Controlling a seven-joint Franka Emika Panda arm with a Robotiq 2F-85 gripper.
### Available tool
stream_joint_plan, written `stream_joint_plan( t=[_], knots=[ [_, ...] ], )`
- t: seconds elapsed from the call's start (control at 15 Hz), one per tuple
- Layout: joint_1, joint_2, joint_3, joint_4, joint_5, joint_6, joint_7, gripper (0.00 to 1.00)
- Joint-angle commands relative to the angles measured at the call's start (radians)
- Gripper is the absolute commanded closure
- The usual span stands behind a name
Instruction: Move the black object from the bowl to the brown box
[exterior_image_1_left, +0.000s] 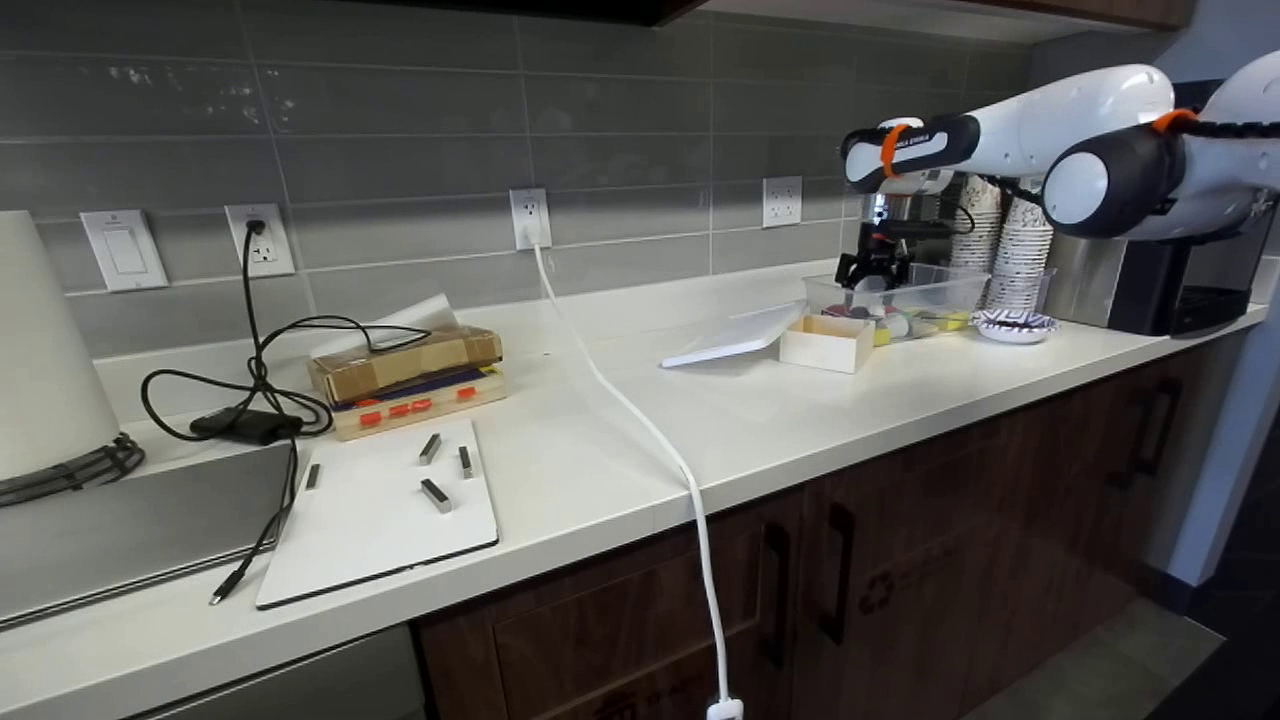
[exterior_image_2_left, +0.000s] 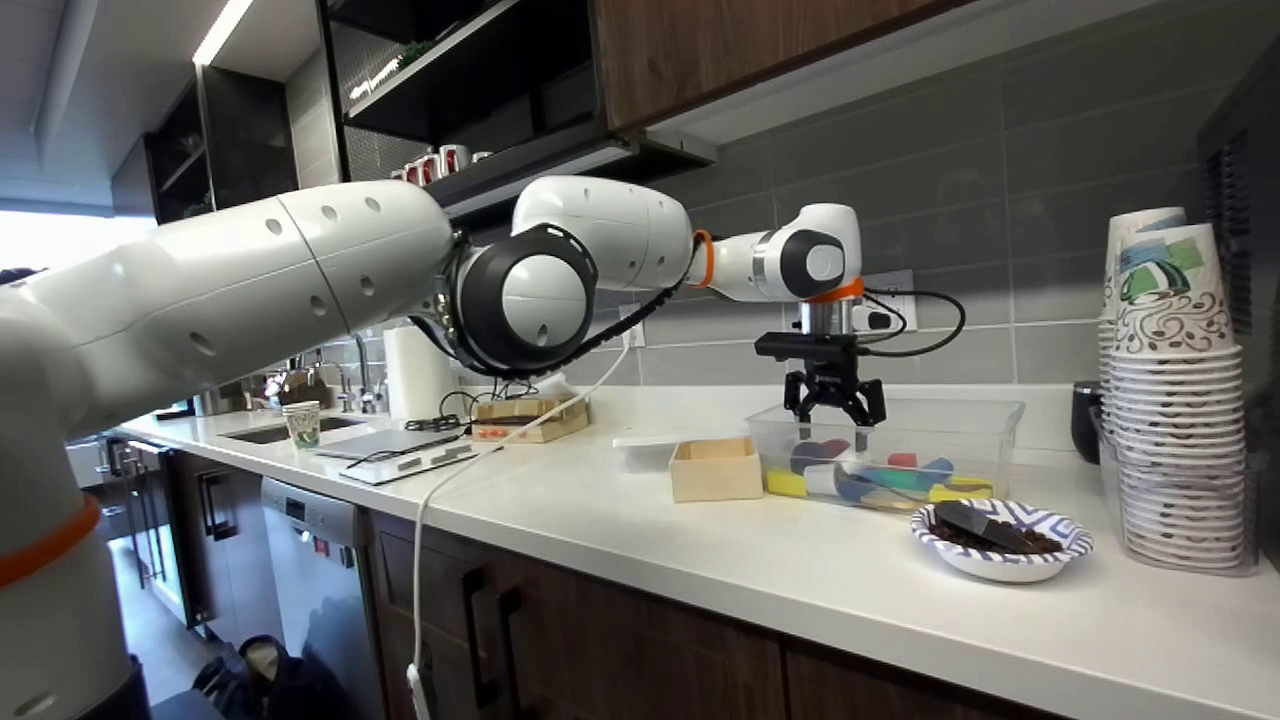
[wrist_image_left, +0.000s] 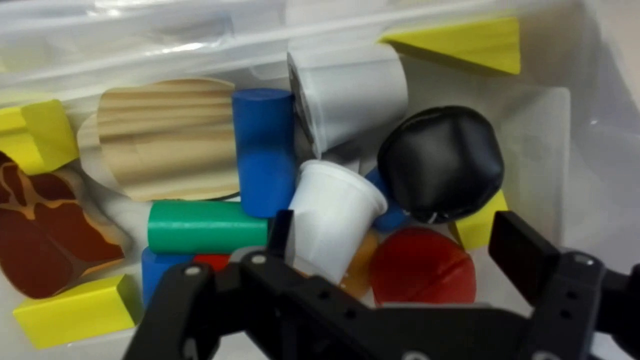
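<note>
Black lump (wrist_image_left: 442, 165) inside the clear bin (exterior_image_2_left: 950, 425), below the gripper (wrist_image_left: 402, 245).
Arm (exterior_image_2_left: 600, 230) reaches out over the counter (exterior_image_2_left: 640, 530), wrist bent so that the gripper points down at the bin. Fingers (wrist_image_left: 525, 255) are spread wide; whether one touches the white cup (wrist_image_left: 332, 220) cannot be told. In the wrist view, the lump lies just forward of the finger gap. Tan box (exterior_image_2_left: 717, 472) stands lower, to one side of the gripper, just beside the bin.

Gripper (exterior_image_2_left: 833, 430) downward, fingers (wrist_image_left: 525, 257) wide apart.
</note>
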Motion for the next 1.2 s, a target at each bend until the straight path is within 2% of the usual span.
stream_joint_plan(
  t=[0.0, 0.73, 0.8, 0.87, 1.13],
  knots=[
    [-0.02, 0.056, 0.018, 0.069, 0.034, -0.045, -0.019, 0.0],
    [-0.028, 0.076, 0.015, 0.065, 0.031, -0.051, -0.013, 0.0],
    [-0.028, 0.077, 0.014, 0.064, 0.03, -0.053, -0.015, 0.25],
    [-0.028, 0.078, 0.014, 0.063, 0.03, -0.056, -0.016, 0.25],
    [-0.027, 0.073, 0.015, 0.064, 0.03, -0.064, -0.013, 0.57]
  ],
)
